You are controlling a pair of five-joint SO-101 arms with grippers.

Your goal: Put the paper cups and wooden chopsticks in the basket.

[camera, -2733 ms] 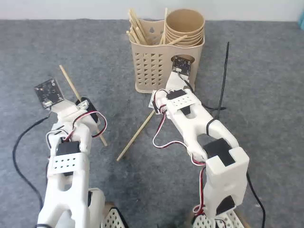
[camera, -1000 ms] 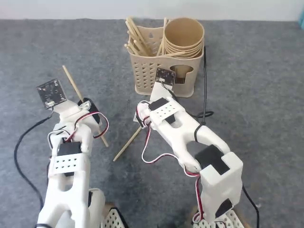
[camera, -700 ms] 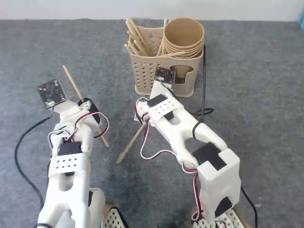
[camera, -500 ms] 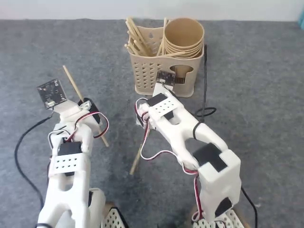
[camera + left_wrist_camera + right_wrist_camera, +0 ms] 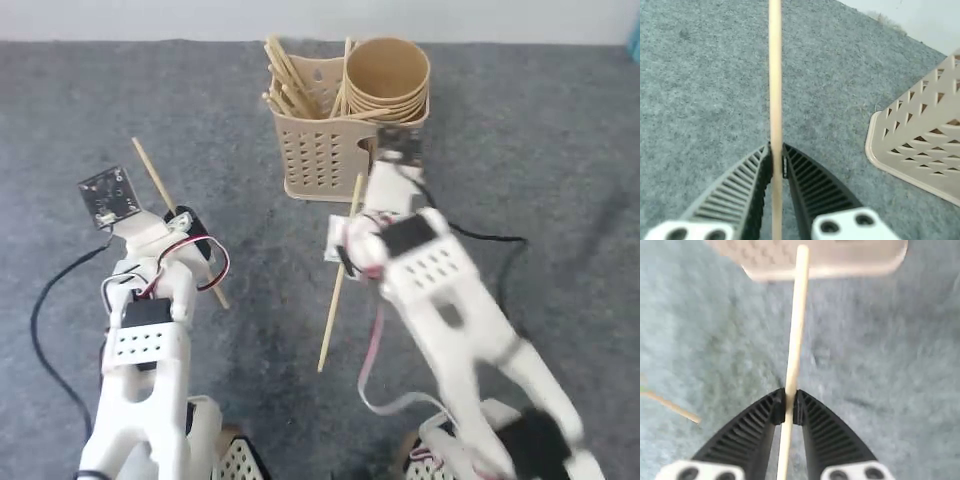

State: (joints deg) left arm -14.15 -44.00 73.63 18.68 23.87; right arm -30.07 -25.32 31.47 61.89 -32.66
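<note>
Grey fibrous surface (image 5: pixel 560 150): carries everything shown; its far edge meets a pale wall.
Basket (image 5: pixel 320 150): beige perforated plastic, upright close to the far edge, about midway along it, with two compartments side by side.
Paper cups (image 5: pixel 388 62): brown, nested into one stack, upright in the basket compartment nearer the right edge, rims above the basket wall.
Stored chopsticks (image 5: pixel 288 75): a bundle of wooden sticks standing in the other compartment, fanned out and leaning; one or two lean against the cup stack.
Left gripper (image 5: pixel 776 148): toward the left edge, well apart from the basket; its black ribbed fingers (image 5: pixel 752 172) are closed on a wooden stick.
Left chopstick (image 5: pixel 774 75): pinched between those fingers and running straight out past their tips. In the high view it lies on a diagonal, its far end toward the far left corner and its near end toward the middle of the surface.
Right gripper (image 5: pixel 789 392): just in front of the basket, on the near side; its fingers are clamped on a second wooden stick.
Right chopstick (image 5: pixel 340 280): gripped partway along and tilted, its far tip at the basket's front wall low down and its other end toward the near edge. Whether that end touches the surface cannot be told.
Black cable (image 5: pixel 480 237): lies on the surface beside the right arm, on the right-edge side.
</note>
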